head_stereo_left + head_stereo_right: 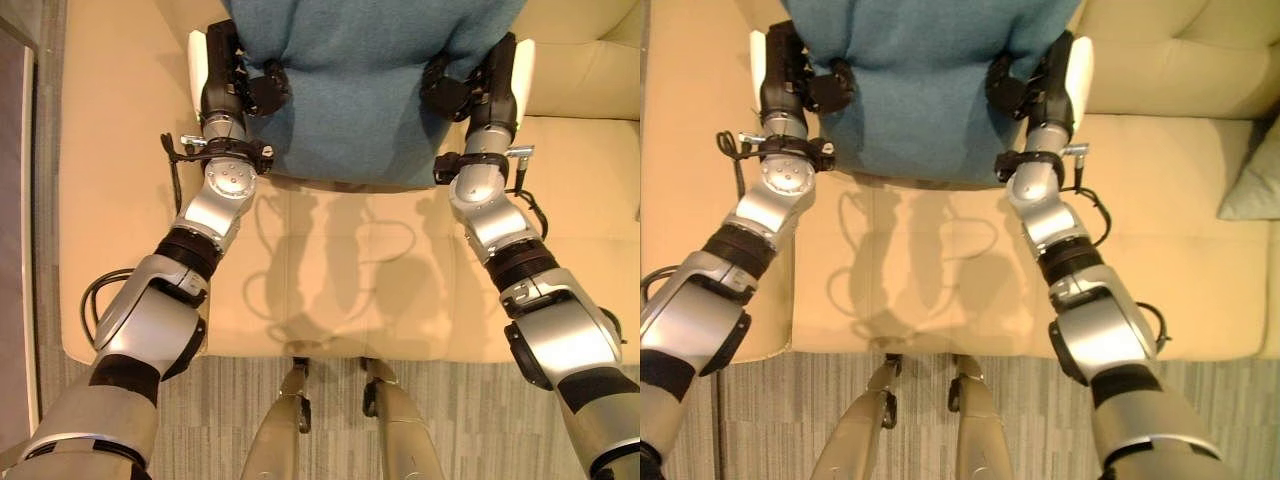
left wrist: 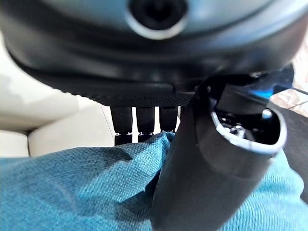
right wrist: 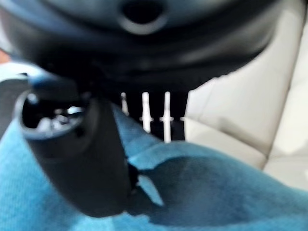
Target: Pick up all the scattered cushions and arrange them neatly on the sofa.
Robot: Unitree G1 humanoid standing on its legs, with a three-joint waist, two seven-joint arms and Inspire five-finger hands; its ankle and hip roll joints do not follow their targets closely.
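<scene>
cushion: we hold the square teal woven-fabric cushion (image 1: 360, 90) over the cream leather sofa (image 1: 330, 280) seat
left hand (image 1: 245, 85): pinching cushion's left edge
right hand (image 1: 470, 85): pinching its right edge

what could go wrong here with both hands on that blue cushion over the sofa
The left hand and right hand pinch the teal cushion only at its side edges, so the soft fabric could slip from one hand and the cushion swing or drop. It hangs above the sofa seat, so letting go early might leave it flat or crooked. A second cushion on the sofa's right end could crowd placement.
</scene>
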